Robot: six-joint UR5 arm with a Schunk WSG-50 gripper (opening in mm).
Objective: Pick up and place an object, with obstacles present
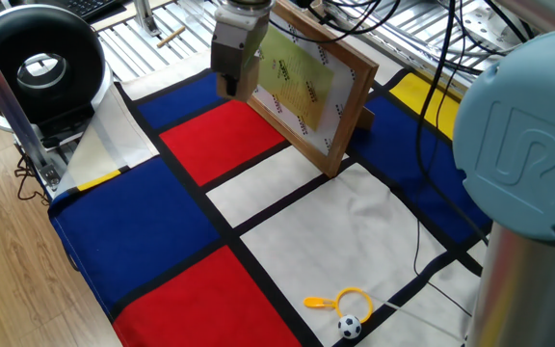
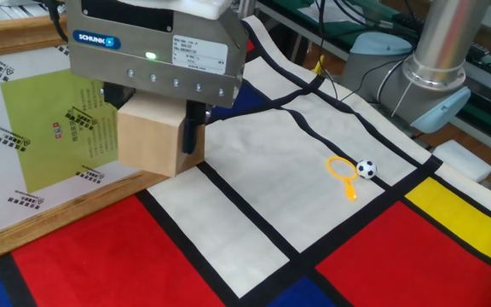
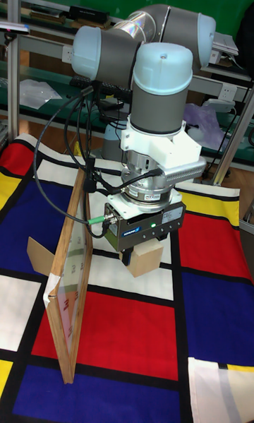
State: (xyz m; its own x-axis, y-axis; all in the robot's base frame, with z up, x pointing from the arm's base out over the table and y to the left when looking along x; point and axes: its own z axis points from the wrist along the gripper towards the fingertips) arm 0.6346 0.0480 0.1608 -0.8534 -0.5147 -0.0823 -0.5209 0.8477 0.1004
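With our gripper (image 2: 153,128) clamped on the wooden cube (image 2: 150,141) and holding it in the air just beside the upright picture frame (image 3: 70,282), we judge that any drift toward the frame could knock it over.

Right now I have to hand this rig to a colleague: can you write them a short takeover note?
Gripper: shut on the wooden cube, held clear of the cloth.
Cube: in the air beside the upright picture frame, over the checkered cloth. In the tall fixed view a gap shows between cube and frame.
Elsewhere: yellow ring and small football lie together on a white square, away from the arm.
Done: the pick.
Left: carry the cube without touching the frame, set it down, release.
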